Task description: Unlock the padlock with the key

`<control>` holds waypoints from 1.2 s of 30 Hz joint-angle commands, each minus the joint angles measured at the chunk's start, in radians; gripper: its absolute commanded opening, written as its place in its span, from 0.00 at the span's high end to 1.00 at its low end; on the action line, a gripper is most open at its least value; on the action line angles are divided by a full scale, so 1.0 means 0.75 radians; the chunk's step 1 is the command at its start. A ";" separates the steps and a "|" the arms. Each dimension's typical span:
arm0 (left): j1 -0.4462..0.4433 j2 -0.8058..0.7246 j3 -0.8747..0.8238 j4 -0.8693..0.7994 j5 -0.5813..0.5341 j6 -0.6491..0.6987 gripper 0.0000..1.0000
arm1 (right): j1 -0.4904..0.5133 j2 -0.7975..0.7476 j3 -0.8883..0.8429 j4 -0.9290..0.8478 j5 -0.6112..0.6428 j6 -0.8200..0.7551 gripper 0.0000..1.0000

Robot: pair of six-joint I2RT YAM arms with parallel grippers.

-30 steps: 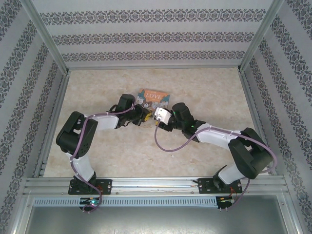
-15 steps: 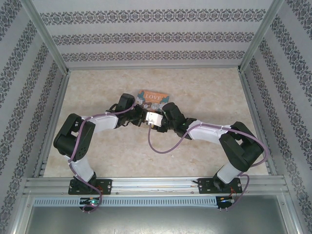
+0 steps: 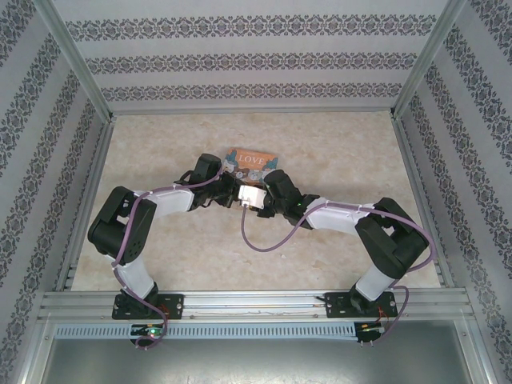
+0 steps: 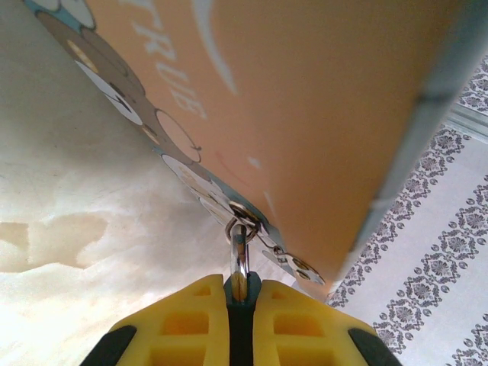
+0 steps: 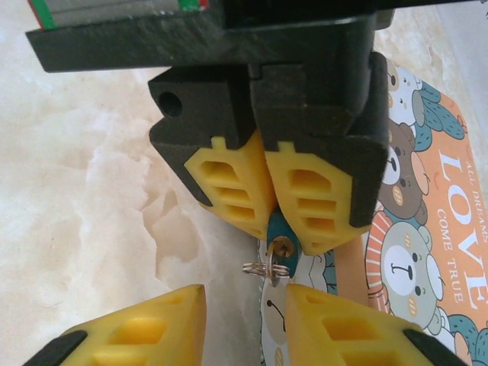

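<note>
The padlock (image 5: 276, 229) has a teal body and is pinched between the yellow pads of my left gripper (image 5: 271, 207). That gripper is shut on it. The padlock's silvery shackle (image 4: 239, 255) runs up through the metal hasp of the "LOVE" tin (image 4: 320, 99). A tiny grey key (image 5: 273, 264) sticks out of the brass keyhole, with a thin wire ring (image 5: 261, 268) hanging on it. My right gripper (image 5: 245, 299) is open just below, one finger on each side of the key and not touching it. In the top view both grippers meet in front of the tin (image 3: 250, 159).
The tin lies on the marbled beige table (image 3: 336, 152), tilted up at the hasp end. Patterned walls and metal posts enclose the table. A purple cable (image 3: 264, 240) loops under the right arm.
My right arm swung left and down until its gripper came up to the left gripper's fingertips. The left arm and tin stayed put.
</note>
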 commanded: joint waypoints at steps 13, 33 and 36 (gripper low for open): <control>-0.022 -0.034 -0.020 0.066 0.005 -0.034 1.00 | 0.020 0.063 0.087 0.023 0.021 -0.029 0.78; -0.024 -0.023 0.000 0.084 0.016 -0.055 1.00 | 0.036 0.101 0.053 0.097 0.032 0.067 0.92; -0.026 -0.017 0.003 0.091 0.021 -0.054 1.00 | 0.038 0.103 0.050 0.105 0.036 0.082 1.00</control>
